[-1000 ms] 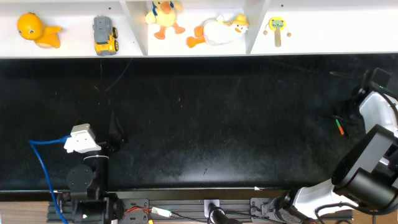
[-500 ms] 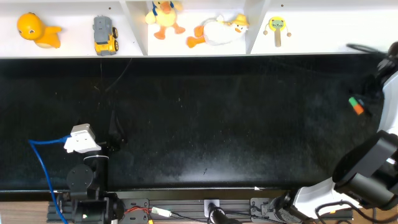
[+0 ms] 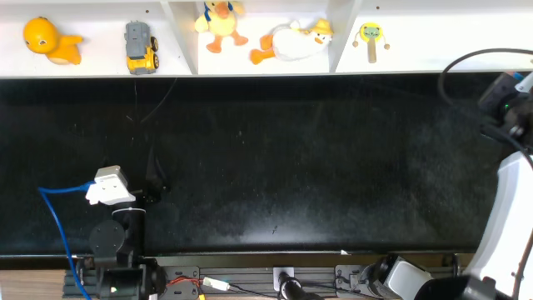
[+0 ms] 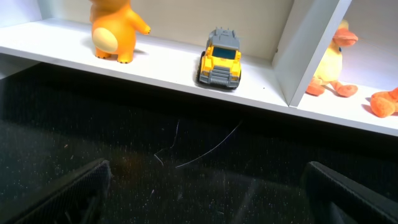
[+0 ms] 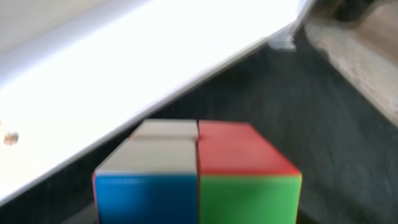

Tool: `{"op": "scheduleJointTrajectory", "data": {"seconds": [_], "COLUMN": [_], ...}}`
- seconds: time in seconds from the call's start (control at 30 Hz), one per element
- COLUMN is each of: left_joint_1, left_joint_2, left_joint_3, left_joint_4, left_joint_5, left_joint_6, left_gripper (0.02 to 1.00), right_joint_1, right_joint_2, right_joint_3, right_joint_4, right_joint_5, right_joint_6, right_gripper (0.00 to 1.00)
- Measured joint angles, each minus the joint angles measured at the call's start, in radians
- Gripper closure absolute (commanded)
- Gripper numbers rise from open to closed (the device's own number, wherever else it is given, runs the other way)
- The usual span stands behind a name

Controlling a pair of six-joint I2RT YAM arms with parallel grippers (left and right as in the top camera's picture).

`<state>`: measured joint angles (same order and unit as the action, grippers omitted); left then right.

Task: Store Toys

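while up at the tabletop's point(image 3: 291, 167) far right edge, right hand point(image 3: 506, 97) clamped on colour cube point(image 5: 198, 169), near white shelf point(image 5: 93, 68). left hand point(image 4: 208, 190) released and spread wide, low over tabletop, facing yellow truck point(image 4: 221, 57) and orange duck point(image 4: 115, 28) on shelf. plush duck point(image 3: 221, 23), white goose point(image 3: 293, 42), rattle point(image 3: 371, 37) farther along shelf.

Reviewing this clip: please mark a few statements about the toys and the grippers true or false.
1. The yellow truck shares a compartment of the shelf with the orange duck. True.
2. The right gripper is empty. False: it holds a coloured cube.
3. The white plush duck lies in the truck's compartment. False: it lies in the middle compartment, beside the yellow plush duck.
4. The left gripper is open and empty. True.
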<state>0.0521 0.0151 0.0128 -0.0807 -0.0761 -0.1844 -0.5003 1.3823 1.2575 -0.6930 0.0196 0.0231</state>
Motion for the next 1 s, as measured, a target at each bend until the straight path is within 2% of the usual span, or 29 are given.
{"op": "scheduleJointTrajectory", "data": {"seconds": [0.2, 0.47, 0.7, 0.87, 1.0], "left_joint_1": [0.000, 0.000, 0.000, 0.000, 0.000], "left_joint_2": [0.000, 0.000, 0.000, 0.000, 0.000], "left_joint_3": [0.000, 0.000, 0.000, 0.000, 0.000], "left_joint_4": [0.000, 0.000, 0.000, 0.000, 0.000], "left_joint_5": [0.000, 0.000, 0.000, 0.000, 0.000], "left_joint_6": [0.000, 0.000, 0.000, 0.000, 0.000], "left_gripper": [0.020, 0.020, 0.020, 0.020, 0.020], "right_joint_1": [-0.003, -0.003, -0.002, 0.018, 0.063], "right_joint_2": [0.095, 0.277, 0.419, 0.512, 0.568], "right_joint_3": [-0.187, -0.205, -0.207, -0.208, -0.209], "right_joint_4": [0.535, 0.874, 1.096, 1.255, 1.354], "right_joint_5": [-0.146, -0.304, -0.372, -0.383, -0.384], "right_joint_6": [-0.101, -0.145, -0.131, -0.097, -0.130], "right_gripper": [0.956, 0.956, 0.956, 0.956, 0.956]}}
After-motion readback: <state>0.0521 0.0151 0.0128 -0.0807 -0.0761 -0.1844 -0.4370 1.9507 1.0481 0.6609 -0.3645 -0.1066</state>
